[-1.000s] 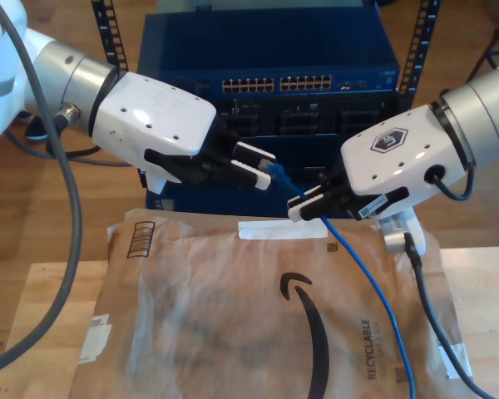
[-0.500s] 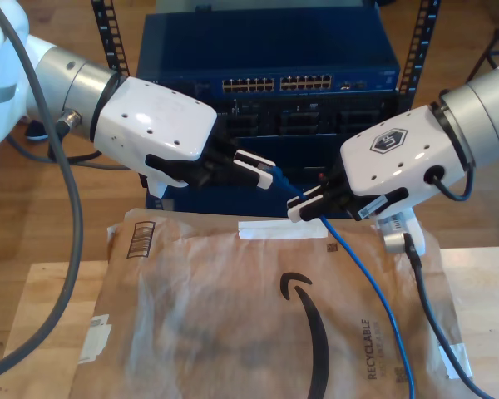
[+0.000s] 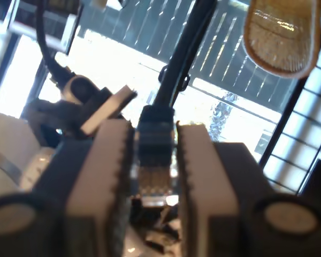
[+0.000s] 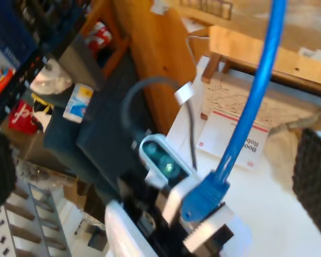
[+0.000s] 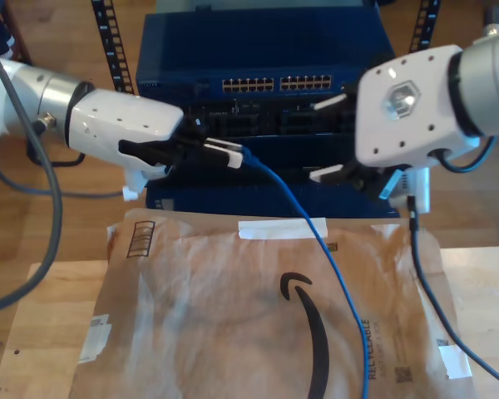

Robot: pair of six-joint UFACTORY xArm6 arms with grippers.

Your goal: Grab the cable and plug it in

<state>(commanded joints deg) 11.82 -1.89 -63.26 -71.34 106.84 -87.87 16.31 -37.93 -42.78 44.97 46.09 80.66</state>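
Now pinching the plug of the cable btwn the ribbed pads of my first end effector, pressed in on both sides of the plug body. Holding it at the exterior view's left, raised off the bench and just in front of the blue switch. Gripping at the plug rather than along the cord, prob. so the tip stays stiff and steerable for insertion. Pointing roughly across the rack face, not yet lined up w/ the port row, which sits higher and farther back.

Trailing from the plug down across the brown paper mailer toward the exterior view's bottom edge: rest of the blue cable, slack, no tension apparent.

Keeping my second end effector spread wide at the exterior view's right, dark pads well apart, nothing btwn them, clear of the cable. Moving there, likely to leave room for the insertion move while its camera looks over at the held plug.

Judging the step in hand: grab done, plug-in not begun. Next move needs the plug turned nose-first to a free port; clip orientation hard to tell from these views. Risk: a skewed tip catching on the port edge.
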